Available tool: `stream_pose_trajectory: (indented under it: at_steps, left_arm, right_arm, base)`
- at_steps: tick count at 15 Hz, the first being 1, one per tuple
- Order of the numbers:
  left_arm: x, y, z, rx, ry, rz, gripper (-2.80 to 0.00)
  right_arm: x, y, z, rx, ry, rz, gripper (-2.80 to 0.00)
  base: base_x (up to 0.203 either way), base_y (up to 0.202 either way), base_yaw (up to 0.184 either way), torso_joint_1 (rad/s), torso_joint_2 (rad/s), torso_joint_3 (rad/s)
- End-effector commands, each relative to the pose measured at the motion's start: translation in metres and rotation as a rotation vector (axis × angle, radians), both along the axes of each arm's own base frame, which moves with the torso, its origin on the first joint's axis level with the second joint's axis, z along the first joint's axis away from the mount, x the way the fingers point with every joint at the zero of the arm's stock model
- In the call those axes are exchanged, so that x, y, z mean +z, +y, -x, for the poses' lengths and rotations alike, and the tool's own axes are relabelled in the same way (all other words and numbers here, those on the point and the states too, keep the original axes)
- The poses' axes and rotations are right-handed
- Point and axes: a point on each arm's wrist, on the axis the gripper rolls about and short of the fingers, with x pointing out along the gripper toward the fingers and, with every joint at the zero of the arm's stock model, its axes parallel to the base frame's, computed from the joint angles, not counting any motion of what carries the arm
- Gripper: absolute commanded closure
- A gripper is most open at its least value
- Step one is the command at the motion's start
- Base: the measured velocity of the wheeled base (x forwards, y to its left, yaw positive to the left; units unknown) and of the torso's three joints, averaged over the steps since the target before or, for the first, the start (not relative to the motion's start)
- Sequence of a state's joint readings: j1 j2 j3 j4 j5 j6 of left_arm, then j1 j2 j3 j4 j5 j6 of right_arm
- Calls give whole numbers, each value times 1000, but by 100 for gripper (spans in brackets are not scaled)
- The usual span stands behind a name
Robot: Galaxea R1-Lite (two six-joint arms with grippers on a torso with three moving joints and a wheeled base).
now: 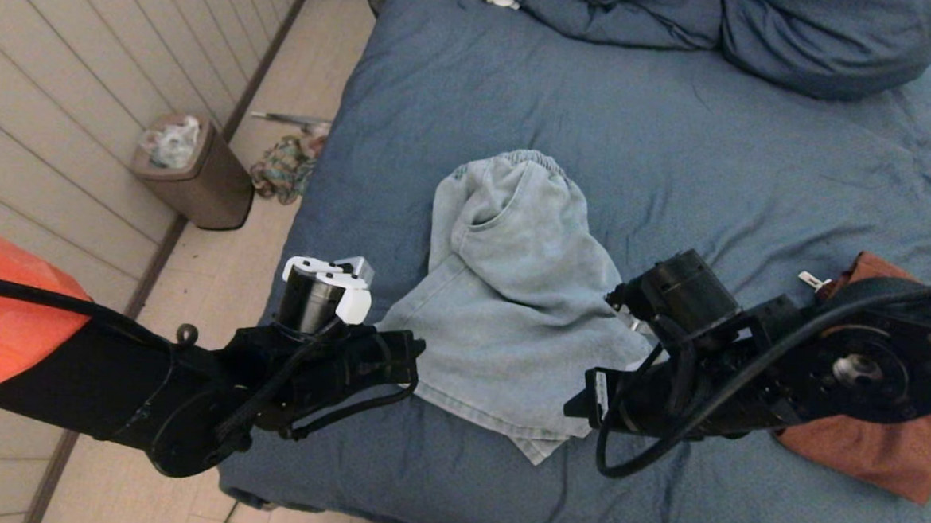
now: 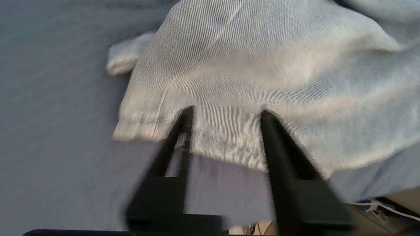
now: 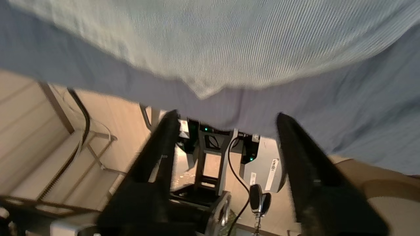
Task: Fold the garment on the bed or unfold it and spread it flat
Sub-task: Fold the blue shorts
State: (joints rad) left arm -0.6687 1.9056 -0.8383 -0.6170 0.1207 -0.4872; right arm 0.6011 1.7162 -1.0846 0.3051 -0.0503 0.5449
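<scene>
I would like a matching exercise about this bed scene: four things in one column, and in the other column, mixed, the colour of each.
Things:
1. shorts
2. bed
3. bin
4. cloth beneath the right arm

Colours:
a. slate blue
b. rust brown
c. pale blue-grey
d. metallic brown

Pairs: 1-c, 2-a, 3-d, 4-b
</scene>
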Motion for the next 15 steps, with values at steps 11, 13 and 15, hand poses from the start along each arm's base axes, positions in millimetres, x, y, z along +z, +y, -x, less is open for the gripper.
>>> stream_pose_trajectory:
  at_steps: [11,13,15]
  left_arm:
    - [-4,-6,-44,-23,-107,-143,-280]
    - [6,0,-36,-23,-130,-149,-280]
    - [7,4,-37,-15,-138,-159,-280]
  right_arm:
    - [-37,16,10,50,45,-9,-280]
    - [-41,15,11,50,58,1,-280]
    - [-47,18,7,49,54,0,-280]
  base:
    - [0,0,0,0,0,0]
    - [0,0,0,0,0,0]
    - [0,0,0,0,0,0]
